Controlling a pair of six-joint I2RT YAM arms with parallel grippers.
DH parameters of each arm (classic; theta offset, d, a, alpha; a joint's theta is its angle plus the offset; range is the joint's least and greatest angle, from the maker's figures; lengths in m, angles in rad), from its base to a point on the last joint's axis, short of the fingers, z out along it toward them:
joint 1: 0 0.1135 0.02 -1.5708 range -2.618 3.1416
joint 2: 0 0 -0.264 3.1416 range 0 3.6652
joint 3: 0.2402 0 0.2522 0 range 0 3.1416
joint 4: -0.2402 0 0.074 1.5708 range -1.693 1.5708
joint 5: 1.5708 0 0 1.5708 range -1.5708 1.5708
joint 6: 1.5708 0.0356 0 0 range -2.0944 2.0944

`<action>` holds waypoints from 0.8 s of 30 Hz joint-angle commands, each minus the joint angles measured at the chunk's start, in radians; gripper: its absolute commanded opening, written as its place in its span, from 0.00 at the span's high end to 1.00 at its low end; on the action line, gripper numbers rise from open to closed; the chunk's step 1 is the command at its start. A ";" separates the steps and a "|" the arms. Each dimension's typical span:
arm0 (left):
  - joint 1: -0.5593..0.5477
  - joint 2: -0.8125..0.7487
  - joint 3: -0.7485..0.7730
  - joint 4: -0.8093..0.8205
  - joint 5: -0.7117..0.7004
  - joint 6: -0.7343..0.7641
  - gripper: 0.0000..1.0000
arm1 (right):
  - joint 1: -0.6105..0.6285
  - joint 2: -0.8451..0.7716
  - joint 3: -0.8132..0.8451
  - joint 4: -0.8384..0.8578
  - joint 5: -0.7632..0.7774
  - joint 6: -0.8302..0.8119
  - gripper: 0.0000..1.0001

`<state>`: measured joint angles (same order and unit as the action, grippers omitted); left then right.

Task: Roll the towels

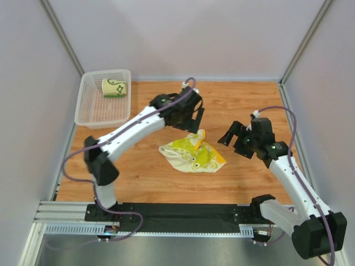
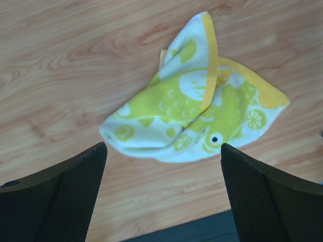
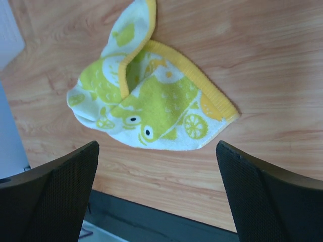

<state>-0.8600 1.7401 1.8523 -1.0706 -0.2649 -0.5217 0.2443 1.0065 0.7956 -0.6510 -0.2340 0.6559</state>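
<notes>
left hand (image 1: 193,121): fingers wide apart, empty, over yellow-green towel (image 1: 194,155) | right hand (image 1: 230,134): fingers wide apart, empty, beside that towel | yellow-green towel: crumpled mid-surface | green-lined towel (image 1: 115,87): rolled, in white basket (image 1: 100,113)

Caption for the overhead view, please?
Both open, the left gripper and right gripper hover by a crumpled yellow towel; a rolled towel lies in the basket.

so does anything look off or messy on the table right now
The yellow-green towel lies crumpled mid-table, an orange-edged corner flipped up over it, neither flat nor rolled. The green-patterned towel sits rolled in the white basket, far left. The left tool and right tool are open, holding nothing.
</notes>
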 commanded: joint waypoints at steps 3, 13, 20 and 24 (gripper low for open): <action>-0.043 0.261 0.168 -0.020 -0.037 0.088 0.01 | -0.123 -0.103 0.007 -0.065 0.122 0.082 0.00; -0.057 0.478 0.252 0.083 0.095 0.160 0.00 | -0.198 -0.091 -0.009 -0.052 0.036 0.039 0.01; -0.056 0.605 0.382 0.078 0.072 0.190 0.08 | -0.200 -0.097 -0.019 -0.041 0.032 0.019 0.02; -0.048 0.656 0.407 0.067 0.082 0.218 0.27 | -0.201 -0.092 -0.022 -0.044 0.012 0.008 0.02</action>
<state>-0.9092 2.3936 2.2131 -0.9890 -0.1844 -0.3477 0.0490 0.9195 0.7731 -0.6994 -0.1928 0.6884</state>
